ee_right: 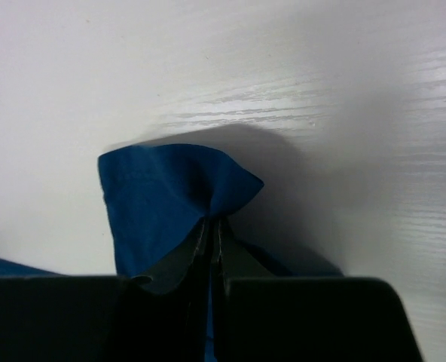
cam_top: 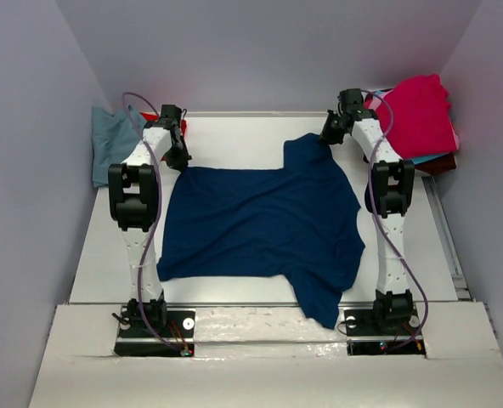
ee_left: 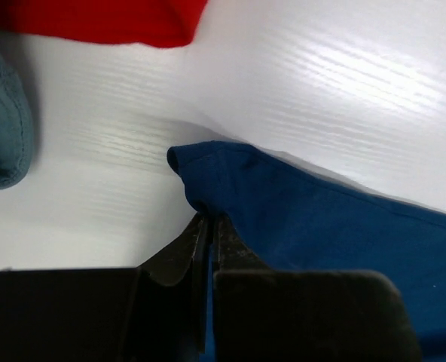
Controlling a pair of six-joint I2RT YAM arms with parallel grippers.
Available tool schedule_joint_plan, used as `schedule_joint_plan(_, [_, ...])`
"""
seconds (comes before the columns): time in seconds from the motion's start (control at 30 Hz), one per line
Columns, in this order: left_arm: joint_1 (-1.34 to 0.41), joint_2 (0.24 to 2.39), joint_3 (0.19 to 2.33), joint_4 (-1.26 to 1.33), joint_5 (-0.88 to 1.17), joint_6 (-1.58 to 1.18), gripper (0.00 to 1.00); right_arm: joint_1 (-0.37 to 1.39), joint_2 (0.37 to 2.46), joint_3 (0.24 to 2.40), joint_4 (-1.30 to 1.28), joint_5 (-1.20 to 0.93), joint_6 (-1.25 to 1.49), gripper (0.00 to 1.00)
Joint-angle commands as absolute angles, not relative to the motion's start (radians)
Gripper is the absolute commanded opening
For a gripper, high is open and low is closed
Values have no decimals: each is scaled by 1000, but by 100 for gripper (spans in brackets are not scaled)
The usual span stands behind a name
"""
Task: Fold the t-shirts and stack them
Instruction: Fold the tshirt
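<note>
near: a sleeve of the soft navy-blue cloth tee [cam_top: 260, 225] reaches the white table [cam_top: 98, 255] edge | mid: body flat, long axis seemingly left-right | far: left pincer [ee_left: 208, 220] and right pincer [ee_right: 212, 220] each clamp a far corner, cloth lying nearward of both

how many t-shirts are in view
4 clear: navy t-shirt spread centre, blue-grey t-shirt far left, red t-shirt beside it, magenta t-shirt far right; more may hide beneath it.
</note>
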State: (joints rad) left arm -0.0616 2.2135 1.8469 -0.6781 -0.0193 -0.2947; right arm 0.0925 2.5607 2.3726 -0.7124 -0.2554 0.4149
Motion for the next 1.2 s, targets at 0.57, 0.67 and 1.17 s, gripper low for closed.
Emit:
schedule_joint_plan(0.57, [-86,2348,2140,-704,-152,-275,6,98,2502,2573,-692,-173,371,7])
schedule_joint_plan(0.67, [-86,2368,2198,-710,-149,-276,6,89,2505,2571,-692,-164,370,7])
schedule_joint_plan(1.17, [-34,2365,2201,-707,-126,-287,6,89,2468,2522,-699,-153,373,7])
